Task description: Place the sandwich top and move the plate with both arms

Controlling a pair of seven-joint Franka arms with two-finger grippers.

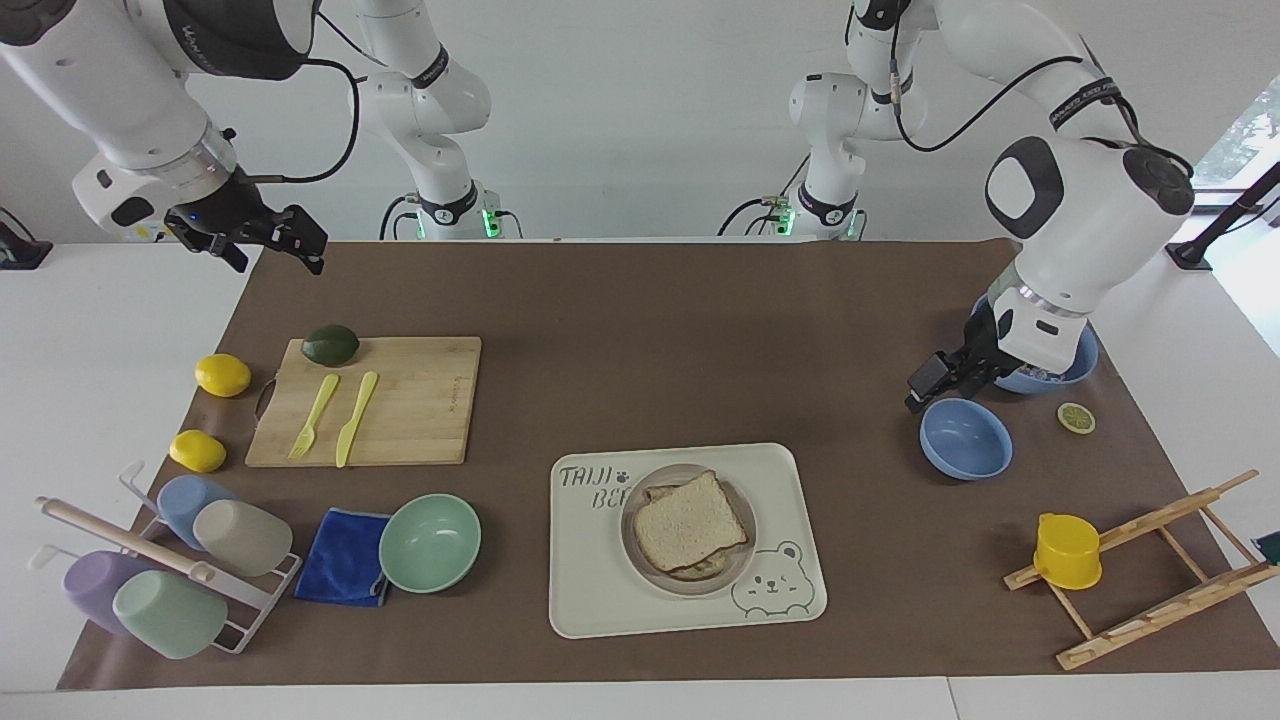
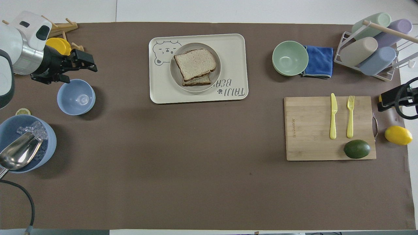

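The sandwich top point(image 1: 690, 520) lies on a lower bread slice on the round beige-grey plate point(image 1: 700, 588), which sits on the cream bear tray point(image 1: 600, 590). In the overhead view the sandwich top point(image 2: 195, 62) covers most of the plate point(image 2: 217, 70). My left gripper point(image 1: 925, 385) is open and empty, in the air over the mat by the small blue bowl point(image 1: 965, 438), well away from the plate; it also shows in the overhead view point(image 2: 81, 67). My right gripper point(image 1: 280, 250) waits open and empty, raised over the mat's corner at the right arm's end.
A big blue bowl with a metal scoop point(image 2: 23, 150), a lemon slice point(image 1: 1077, 417) and a wooden rack with a yellow cup point(image 1: 1067, 550) stand at the left arm's end. A mint bowl point(image 1: 430, 542), blue cloth, cup rack point(image 1: 150, 560), cutting board point(image 1: 420, 400) and lemons are at the right arm's end.
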